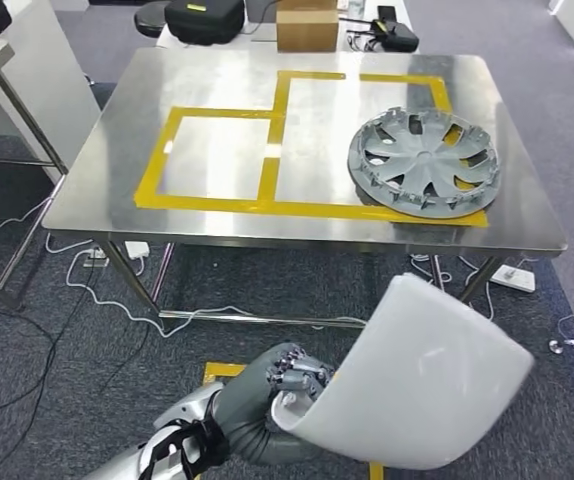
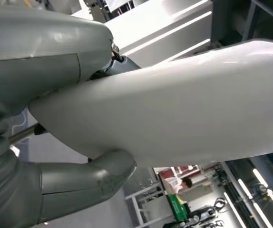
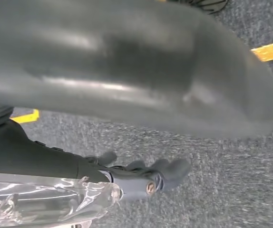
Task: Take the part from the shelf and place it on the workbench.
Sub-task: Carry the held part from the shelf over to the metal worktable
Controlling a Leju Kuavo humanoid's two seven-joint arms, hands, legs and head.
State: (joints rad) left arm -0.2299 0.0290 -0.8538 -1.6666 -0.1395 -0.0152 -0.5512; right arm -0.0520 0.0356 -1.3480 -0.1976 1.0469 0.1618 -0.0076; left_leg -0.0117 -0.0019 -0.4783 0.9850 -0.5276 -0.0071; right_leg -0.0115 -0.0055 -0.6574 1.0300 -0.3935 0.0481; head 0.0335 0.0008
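A curved white panel (image 1: 427,375), the part, is gripped at its near edge by my left hand (image 1: 288,385), fingers (image 1: 297,372) curled over the rim and the thumb (image 2: 102,175) pressed underneath. It hangs above the grey carpet, just short of the steel workbench (image 1: 208,70) and below its front edge. On the workbench, yellow tape (image 1: 269,160) outlines boxes, and a grey wheel cover (image 1: 424,160) lies partly outside the right-hand box, over its tape. A cardboard box (image 1: 307,25) sits beyond the workbench's far edge. My right hand (image 3: 142,175) hangs over the carpet, fingers loosely apart, holding nothing.
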